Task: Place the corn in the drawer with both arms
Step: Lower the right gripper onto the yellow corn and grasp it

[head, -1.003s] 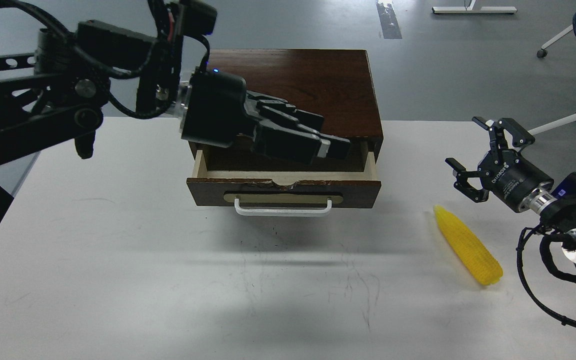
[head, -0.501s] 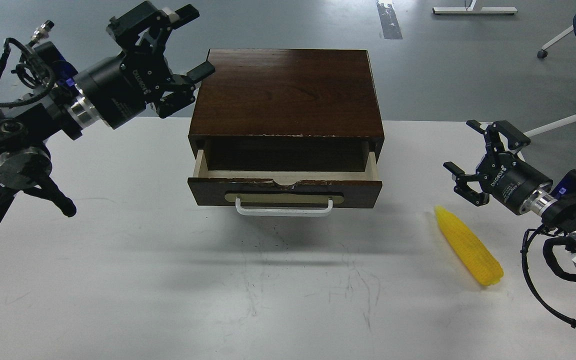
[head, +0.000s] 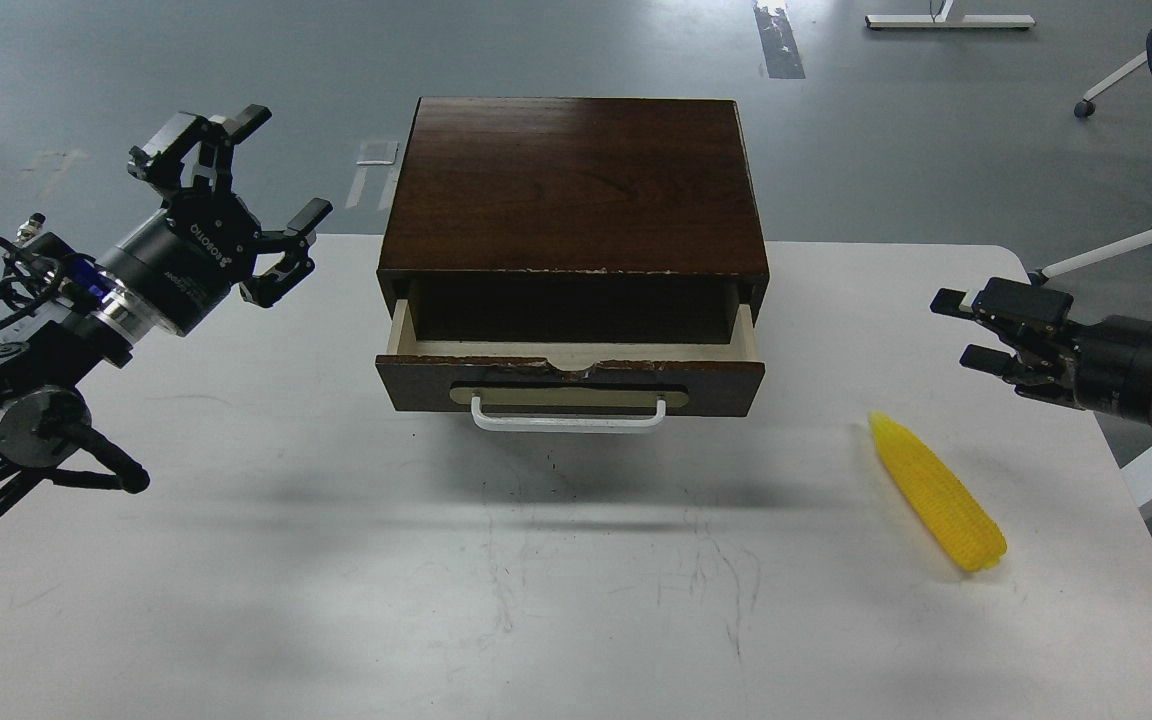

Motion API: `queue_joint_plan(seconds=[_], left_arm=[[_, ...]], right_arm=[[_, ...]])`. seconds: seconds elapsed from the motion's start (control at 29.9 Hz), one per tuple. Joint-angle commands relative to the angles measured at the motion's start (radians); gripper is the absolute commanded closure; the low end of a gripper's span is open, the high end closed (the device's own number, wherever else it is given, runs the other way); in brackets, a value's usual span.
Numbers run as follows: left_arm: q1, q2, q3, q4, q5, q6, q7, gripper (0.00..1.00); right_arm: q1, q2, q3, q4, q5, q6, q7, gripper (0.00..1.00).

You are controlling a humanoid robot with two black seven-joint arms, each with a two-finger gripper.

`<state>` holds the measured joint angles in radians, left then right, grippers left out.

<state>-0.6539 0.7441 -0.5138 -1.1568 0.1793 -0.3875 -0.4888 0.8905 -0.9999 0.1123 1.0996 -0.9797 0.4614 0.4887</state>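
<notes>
While lying on the white table (head: pixel 236 560) at the right, pointing its narrow tip toward the cabinet (head: pixel 576 185), the corn (head: pixel 936 490) is resting free, touching neither gripper. Sitting well below and slightly left of the right gripper (head: pixel 954 330), apart from it. Right gripper hovering near the table's right edge, fingers apparently spread with a gap between them, though seen nearly edge-on and hard to judge. Left gripper (head: pixel 266 200) hanging at the far left of the cabinet, fingers spread wide, holding nothing, well apart from the corn. Drawer (head: pixel 571 372) standing pulled partly out, handle (head: pixel 568 418) facing forward, chipped top edge showing.
</notes>
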Motion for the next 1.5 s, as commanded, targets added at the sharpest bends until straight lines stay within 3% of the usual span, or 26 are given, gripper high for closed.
queue_joint_plan(seconds=[0.0, 0.2, 0.6, 0.84, 0.9, 0.97, 1.07, 1.14, 1.3, 1.47], left_arm=[[0.002, -0.003, -0.002, -0.007, 0.003, -0.001, 0.000, 0.02], [0.002, -0.002, -0.002, -0.014, 0.005, -0.013, 0.000, 0.02], [0.002, -0.002, -0.002, -0.014, 0.005, -0.021, 0.000, 0.02], [0.002, -0.003, -0.005, -0.012, 0.005, -0.027, 0.000, 0.02], [0.002, -0.003, -0.005, -0.014, 0.005, -0.027, 0.000, 0.02], [0.002, -0.003, -0.005, -0.014, 0.005, -0.027, 0.000, 0.02], [0.002, -0.003, -0.005, -0.014, 0.006, -0.027, 0.000, 0.02], [0.002, -0.003, -0.005, -0.015, 0.006, -0.027, 0.000, 0.02], [0.002, -0.003, -0.005, -0.017, 0.008, -0.028, 0.000, 0.02], [0.002, -0.002, -0.005, -0.018, 0.008, -0.039, 0.000, 0.02]], right_arm=[[0.012, -0.020, -0.005, 0.017, -0.262, -0.006, 0.000, 0.00], [0.010, -0.016, -0.063, 0.014, -0.427, -0.035, 0.000, 0.00], [0.008, 0.058, -0.187, -0.024, -0.430, -0.079, 0.000, 0.01], [0.010, 0.083, -0.241, -0.027, -0.445, -0.081, 0.000, 0.08], [0.013, 0.084, -0.244, -0.027, -0.445, -0.084, 0.000, 0.14], [0.013, 0.083, -0.253, -0.027, -0.445, -0.105, 0.000, 0.35], [0.018, 0.083, -0.266, -0.027, -0.445, -0.118, 0.000, 0.56], [0.018, 0.080, -0.267, -0.027, -0.445, -0.121, 0.000, 0.78], [0.022, 0.075, -0.267, -0.024, -0.445, -0.121, 0.000, 0.91], [0.166, 0.047, -0.264, 0.005, -0.441, -0.122, 0.000, 0.91]])
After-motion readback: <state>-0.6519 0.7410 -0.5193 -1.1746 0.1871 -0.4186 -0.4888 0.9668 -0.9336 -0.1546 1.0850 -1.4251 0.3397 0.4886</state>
